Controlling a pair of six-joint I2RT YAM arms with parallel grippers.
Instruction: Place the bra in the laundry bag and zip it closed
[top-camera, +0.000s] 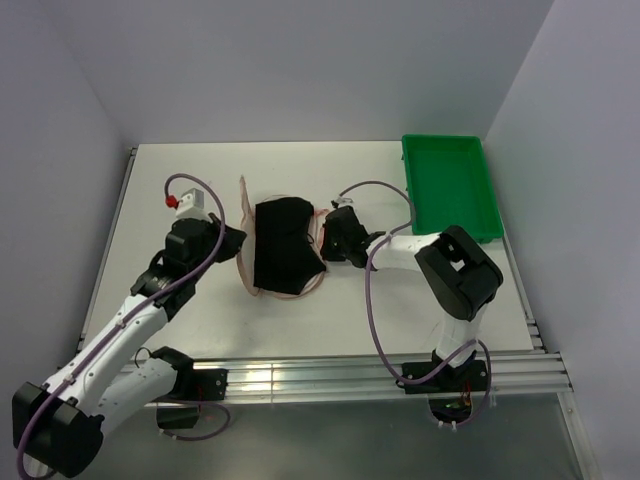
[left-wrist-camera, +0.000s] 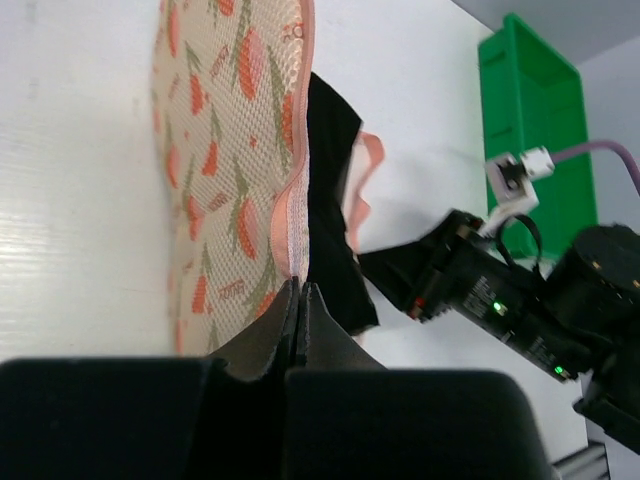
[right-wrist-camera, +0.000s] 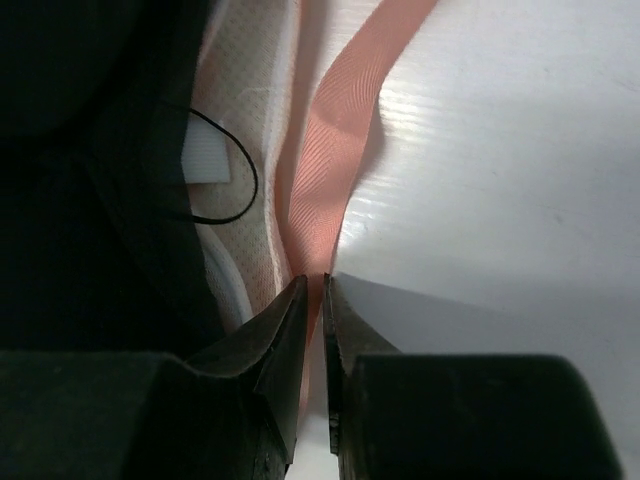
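White table (top-camera: 300, 325), peach mesh laundry bag (left-wrist-camera: 220, 150), soft bra (top-camera: 282, 245)

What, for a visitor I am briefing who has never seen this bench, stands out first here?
The black bra lying across the opened peach laundry bag in the middle of the table draws the eye first. The left gripper and right gripper each pinch its pink edge from opposite sides. A bright green tray sits at the far right.
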